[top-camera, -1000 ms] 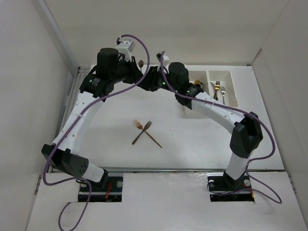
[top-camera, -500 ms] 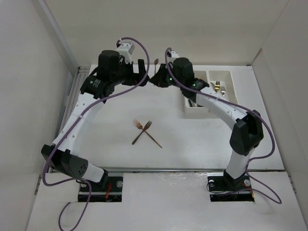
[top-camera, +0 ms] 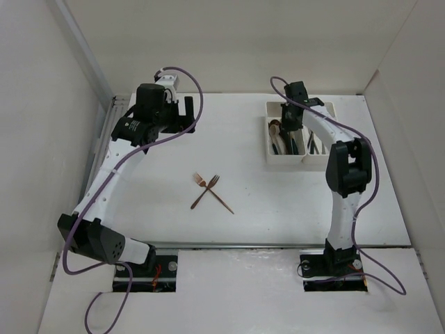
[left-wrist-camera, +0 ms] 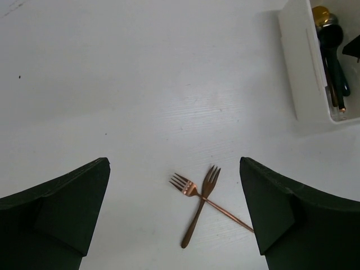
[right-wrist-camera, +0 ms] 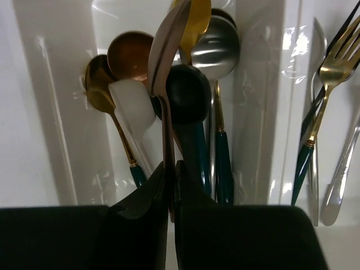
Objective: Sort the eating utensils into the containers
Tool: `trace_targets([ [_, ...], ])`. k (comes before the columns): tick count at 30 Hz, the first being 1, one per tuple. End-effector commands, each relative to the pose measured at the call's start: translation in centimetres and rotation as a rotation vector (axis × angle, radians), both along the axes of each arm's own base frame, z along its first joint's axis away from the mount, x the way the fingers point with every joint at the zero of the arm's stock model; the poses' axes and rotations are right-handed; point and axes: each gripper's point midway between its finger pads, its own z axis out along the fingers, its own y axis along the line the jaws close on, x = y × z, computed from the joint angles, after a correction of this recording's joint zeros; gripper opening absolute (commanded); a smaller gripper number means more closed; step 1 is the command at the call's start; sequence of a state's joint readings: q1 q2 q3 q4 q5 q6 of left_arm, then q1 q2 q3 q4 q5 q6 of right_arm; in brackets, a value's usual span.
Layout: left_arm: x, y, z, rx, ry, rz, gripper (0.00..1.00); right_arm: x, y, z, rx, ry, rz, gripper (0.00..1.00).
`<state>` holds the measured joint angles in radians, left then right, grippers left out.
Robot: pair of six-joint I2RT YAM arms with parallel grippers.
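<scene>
Two copper forks (top-camera: 208, 191) lie crossed mid-table, and the left wrist view shows the same forks (left-wrist-camera: 199, 197) below and ahead of my open, empty left gripper (left-wrist-camera: 174, 169). From above, that left gripper (top-camera: 184, 115) hangs at the back left. My right gripper (right-wrist-camera: 173, 174) is shut on the handle of a copper spoon (right-wrist-camera: 171, 39), held over the left container (right-wrist-camera: 45, 112). Gold, brown, white, black and silver spoons lie in that container. The right container (right-wrist-camera: 292, 34) holds a gold fork (right-wrist-camera: 337, 56) and silver pieces. Seen from above, the right gripper (top-camera: 287, 125) is over the joined containers (top-camera: 271, 156).
White walls enclose the table on the left, back and right. The containers (left-wrist-camera: 295, 62) stand at the back right. Purple cables loop over both arms. Both arm bases sit at the near edge.
The two grippers met at the back middle. My left gripper opened and drew back to the left. My right arm swung right with the copper spoon to above the left container.
</scene>
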<state>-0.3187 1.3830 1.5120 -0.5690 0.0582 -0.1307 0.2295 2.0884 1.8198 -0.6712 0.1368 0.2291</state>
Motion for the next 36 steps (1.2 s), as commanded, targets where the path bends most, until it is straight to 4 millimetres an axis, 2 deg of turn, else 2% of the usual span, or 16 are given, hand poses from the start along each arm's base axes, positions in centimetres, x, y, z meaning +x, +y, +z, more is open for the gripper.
trace_targets([
  [1,-0.5,1.1,2.0,-0.009,-0.061,0.015,1.00,0.4,-0.7,1.6,-0.111,-0.038,-0.009,0.00],
  [2,-0.7,1.2,2.3,-0.012,-0.070,0.015,1.00,0.5,-0.7,1.9,-0.118,-0.033,-0.001,0.03],
  [3,-0.6,1.5,2.3,-0.012,-0.070,0.024,1.00,0.5,-0.9,1.5,-0.133,-0.025,0.001,0.20],
  [6,-0.8,1.5,2.7,-0.025,-0.076,0.014,1.00,0.4,-1.2,2.5,-0.141,-0.036,-0.008,0.55],
  [9,-0.8,1.8,2.3,-0.027,-0.066,0.016,1.00,0.1,-1.9,4.8,-0.159,-0.077,-0.032,0.59],
  [13,-0.7,1.9,2.3,-0.039,-0.062,0.023,1.00,-1.5,-0.7,11.9,-0.119,-0.211,-0.014,0.61],
  [14,-0.6,2.3,2.3,-0.039,-0.062,0.032,1.00,-2.0,0.2,13.1,-0.109,-0.236,0.004,0.61],
  [17,-0.3,2.8,2.5,-0.043,-0.070,0.058,1.00,-5.3,7.1,14.2,-0.072,-0.274,0.171,0.67],
  [18,-0.2,3.2,2.5,-0.043,-0.070,0.068,1.00,-6.4,9.6,13.3,-0.061,-0.258,0.248,0.69],
  [19,0.1,3.8,2.2,-0.044,-0.061,0.096,1.00,-9.7,15.0,11.5,-0.005,-0.205,0.408,0.71],
  [20,0.2,3.8,2.2,-0.044,-0.060,0.096,1.00,-11.2,17.5,9.0,-0.010,-0.138,0.495,0.72],
  [22,0.4,4.7,2.2,-0.051,-0.059,0.127,1.00,-14.2,21.2,5.8,-0.015,-0.059,0.591,0.71],
  [23,0.1,4.8,2.0,-0.050,-0.056,0.127,1.00,-16.8,23.8,4.4,-0.033,-0.022,0.668,0.67],
  [24,0.2,5.1,2.0,-0.050,-0.056,0.136,1.00,-17.9,25.0,2.1,-0.051,0.024,0.693,0.65],
  [26,0.0,5.4,1.8,-0.054,-0.052,0.137,1.00,-20.7,27.5,0.1,-0.069,0.064,0.772,0.64],
  [36,-0.5,5.6,2.1,-0.080,-0.063,0.134,1.00,-22.5,28.7,-6.0,-0.120,0.161,0.808,0.59],
])
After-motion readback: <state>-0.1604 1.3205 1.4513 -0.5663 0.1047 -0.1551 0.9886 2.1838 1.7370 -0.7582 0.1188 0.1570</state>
